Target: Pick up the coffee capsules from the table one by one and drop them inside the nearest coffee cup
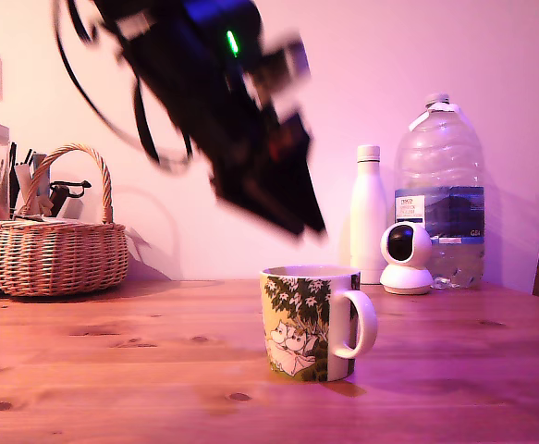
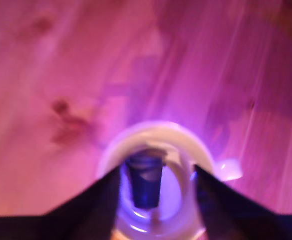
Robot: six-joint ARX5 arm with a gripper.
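Jaws spread, nothing pinched between them: in the wrist view the two dark fingers (image 2: 105,200) sit apart on either side of the coffee cup (image 2: 156,150) mouth. Gripper (image 2: 156,187) hangs directly above the cup. Coffee capsule (image 2: 144,182), small and dark, is inside the cup opening, between the fingers but touching neither; blur hides whether it rests on the cup bottom. Exterior view: gripper (image 1: 297,217) motion-blurred, tilted down, tip above the cup rim (image 1: 308,274), clear of it. Cup (image 1: 311,324) stands upright on the table (image 1: 112,370), handle toward the exterior view's right. Behind, near the wall: white bottle (image 1: 369,213), small white camera (image 1: 406,259), big water bottle (image 1: 440,194). Wicker basket (image 1: 61,250) at the exterior view's left.
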